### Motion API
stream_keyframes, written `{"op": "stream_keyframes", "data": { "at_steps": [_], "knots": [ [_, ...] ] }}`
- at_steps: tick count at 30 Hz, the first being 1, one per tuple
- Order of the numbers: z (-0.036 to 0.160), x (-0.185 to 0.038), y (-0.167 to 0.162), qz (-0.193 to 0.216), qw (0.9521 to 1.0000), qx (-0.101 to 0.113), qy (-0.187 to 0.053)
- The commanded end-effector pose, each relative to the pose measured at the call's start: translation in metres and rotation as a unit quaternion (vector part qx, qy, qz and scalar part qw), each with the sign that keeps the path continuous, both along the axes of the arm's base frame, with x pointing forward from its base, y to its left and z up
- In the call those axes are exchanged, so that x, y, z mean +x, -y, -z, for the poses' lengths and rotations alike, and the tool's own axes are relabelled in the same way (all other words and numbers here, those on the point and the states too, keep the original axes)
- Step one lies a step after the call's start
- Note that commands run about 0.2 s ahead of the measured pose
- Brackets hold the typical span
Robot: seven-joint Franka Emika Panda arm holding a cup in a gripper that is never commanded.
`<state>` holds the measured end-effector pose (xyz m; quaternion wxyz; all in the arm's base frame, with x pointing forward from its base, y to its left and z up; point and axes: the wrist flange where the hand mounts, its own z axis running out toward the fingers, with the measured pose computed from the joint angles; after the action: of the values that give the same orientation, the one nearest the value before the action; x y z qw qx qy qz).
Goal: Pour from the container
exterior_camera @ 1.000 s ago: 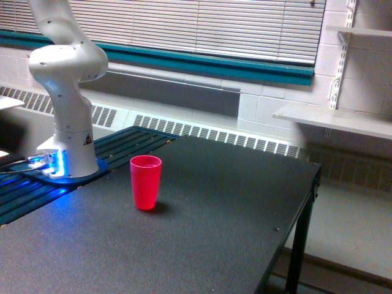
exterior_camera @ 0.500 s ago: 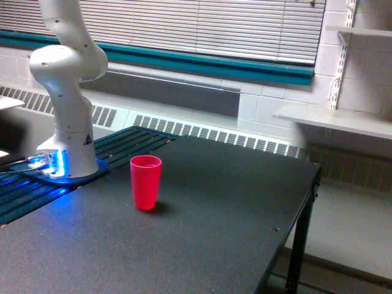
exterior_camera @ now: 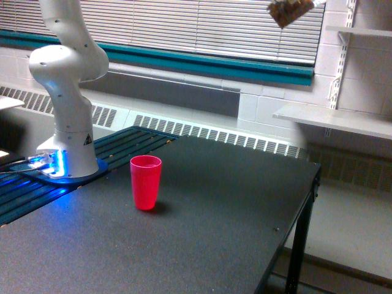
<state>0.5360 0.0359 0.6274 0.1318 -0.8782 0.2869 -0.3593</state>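
The container (exterior_camera: 290, 11), a clear cup with brown granular stuff inside, pokes into the exterior view at the top edge, right of centre. It hangs tilted, high above the table and well to the right of the red cup (exterior_camera: 146, 182). The red cup stands upright on the black table (exterior_camera: 202, 233), its mouth open. The gripper itself is above the frame and hidden; only the arm's white base and lower links (exterior_camera: 65, 92) show at the left.
The arm's base sits on a slatted blue-lit stand (exterior_camera: 37, 177) at the exterior view's left. White wall shelves (exterior_camera: 334, 119) stick out at the right, past the table's edge. Window blinds and a radiator grille run along the back wall.
The container has come down into view at the top edge; before, only a dark speck showed there. The red cup has not moved.
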Motion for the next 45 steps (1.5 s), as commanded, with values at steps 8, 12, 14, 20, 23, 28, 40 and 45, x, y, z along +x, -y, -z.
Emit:
{"op": "stream_keyframes", "data": {
  "at_steps": [8,12,14,20,23,28,40,45],
  "knots": [
    [-0.006,-0.05,0.025,0.007,0.9992,-0.034,0.018],
    [0.005,-0.065,0.035,0.014,0.9991,-0.04,0.007],
    [0.011,-0.071,0.04,0.018,0.9989,-0.044,0.001],
    [0.035,-0.09,0.055,0.034,0.998,-0.049,-0.021],
    [0.046,-0.099,0.061,0.043,0.9973,-0.052,-0.03],
    [0.061,-0.114,0.072,0.055,0.996,-0.054,-0.044],
    [0.084,-0.151,0.087,0.071,0.9932,-0.064,-0.067],
    [0.093,-0.168,0.095,0.08,0.9917,-0.064,-0.078]
  ]
}}
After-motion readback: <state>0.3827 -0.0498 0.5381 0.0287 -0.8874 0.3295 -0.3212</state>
